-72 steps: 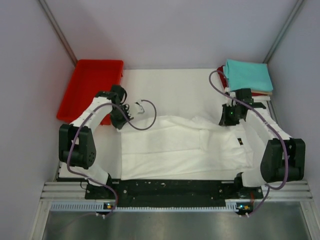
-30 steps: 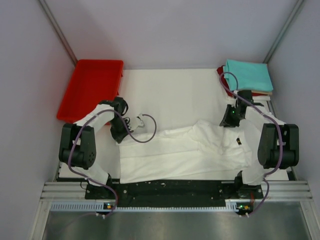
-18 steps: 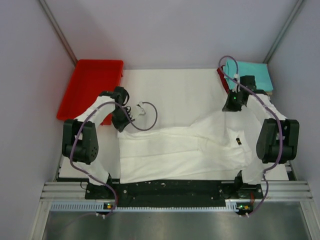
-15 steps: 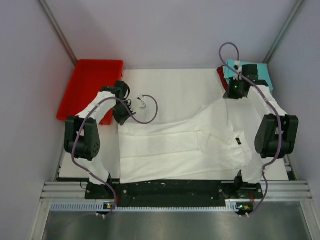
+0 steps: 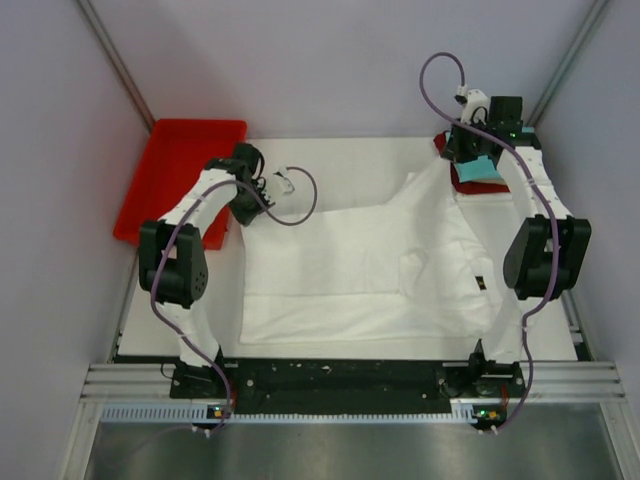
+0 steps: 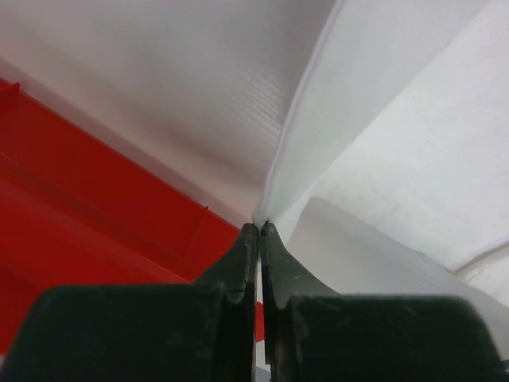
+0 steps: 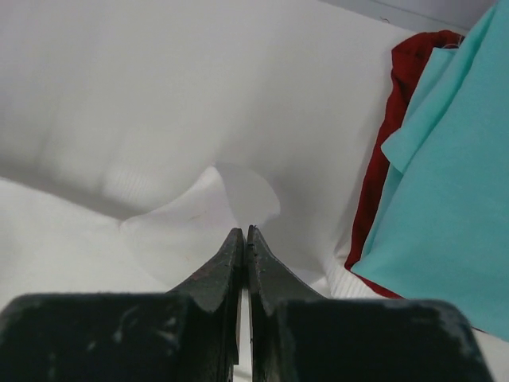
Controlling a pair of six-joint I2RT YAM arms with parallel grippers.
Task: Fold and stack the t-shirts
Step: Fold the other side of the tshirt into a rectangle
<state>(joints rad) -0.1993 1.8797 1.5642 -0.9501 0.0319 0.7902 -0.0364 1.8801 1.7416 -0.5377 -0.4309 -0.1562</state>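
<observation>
The left gripper (image 6: 258, 229) was clenched on an edge of the large white cloth t-shirt (image 5: 360, 270). A taut fold of that cloth rose from its closed fingertips and ran away ahead of them. The red plastic tray (image 6: 71, 223) lay just to that gripper's left, with bare white table (image 5: 340, 165) beyond the fold. The right gripper (image 7: 242, 232) was likewise pinched shut on a curled corner of the same shirt, so the cloth stretched between the 2 grippers and spread flat behind them toward the arm bases. Just to the right gripper's right sat a folded teal cloth t-shirt (image 7: 445, 183). It rested on a folded dark red cloth t-shirt (image 7: 395, 103), whose edge showed along the teal one's left side. A small dark neck label (image 5: 479, 284) showed on the white shirt, well back from the right gripper.
</observation>
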